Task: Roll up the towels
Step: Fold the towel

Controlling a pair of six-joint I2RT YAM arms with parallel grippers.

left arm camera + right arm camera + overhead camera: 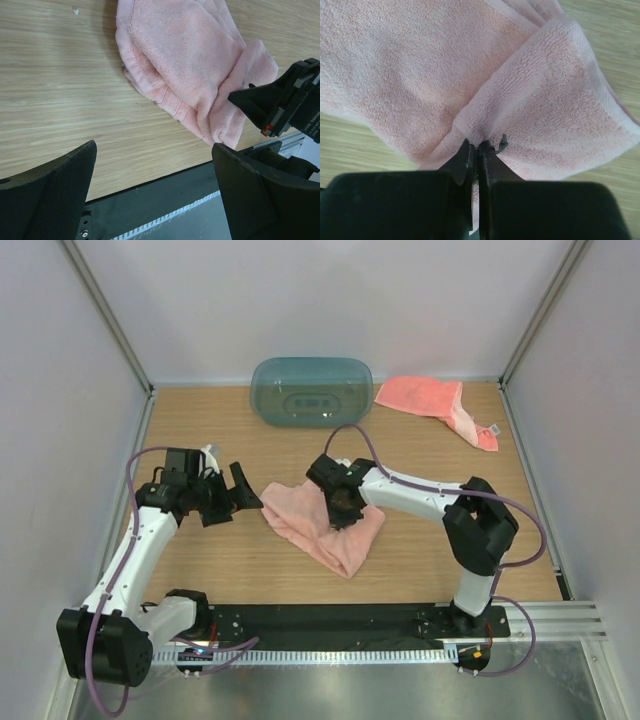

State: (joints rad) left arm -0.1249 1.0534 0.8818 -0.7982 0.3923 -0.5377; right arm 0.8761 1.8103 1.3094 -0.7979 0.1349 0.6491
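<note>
Well, the tub (311, 392) sits at the far edge and I cannot tell what it holds; the far towel (436, 405) lies crumpled to its right. The near towel (320, 525) lies bunched mid-table. My right gripper (479, 147) is clamped on a fold of it, and my left gripper (152, 156) gapes wide just beside it, holding nothing

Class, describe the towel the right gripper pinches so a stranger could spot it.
On the wooden table, look at the middle, just nearer than the teal tub. The crumpled pale pink towel there is pinched by the right gripper. The other towel, brighter salmon, lies untouched in the far right corner.
</note>
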